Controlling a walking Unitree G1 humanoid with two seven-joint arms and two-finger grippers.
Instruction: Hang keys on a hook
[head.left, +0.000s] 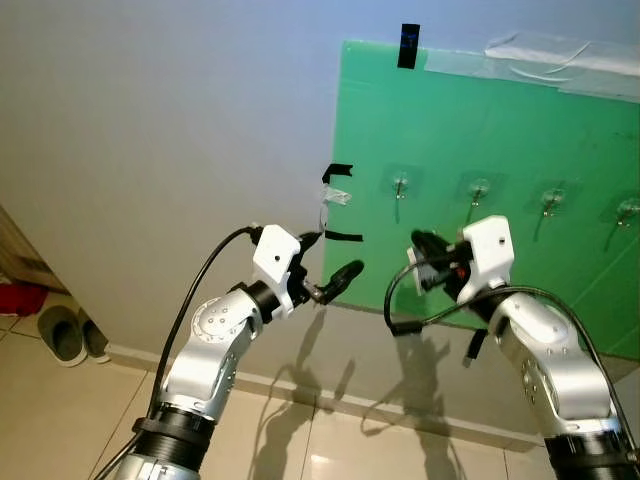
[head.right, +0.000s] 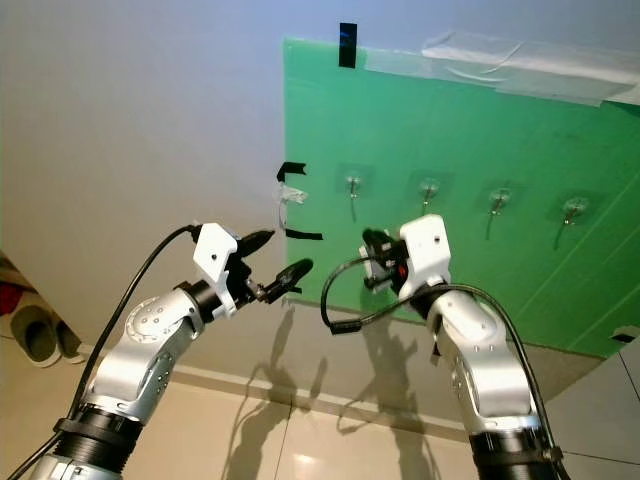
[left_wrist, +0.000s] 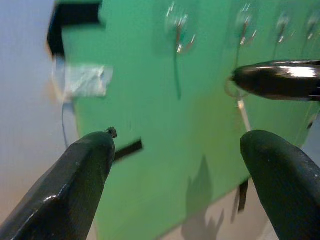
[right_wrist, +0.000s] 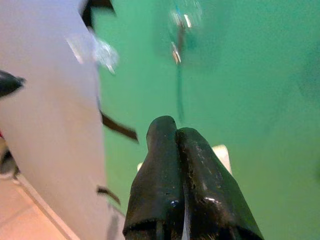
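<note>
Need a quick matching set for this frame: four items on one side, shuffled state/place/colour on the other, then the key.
Column 1
1. left gripper
2. right gripper
3. green board
4. slippers

Column 2
A. on the floor by the wall, far left
B. fingers spread apart
C. taped to the wall, carrying a row of hooks
D. fingers pressed together, aimed at the leftmost hook

Pairs: 1-B, 2-D, 3-C, 4-A
</note>
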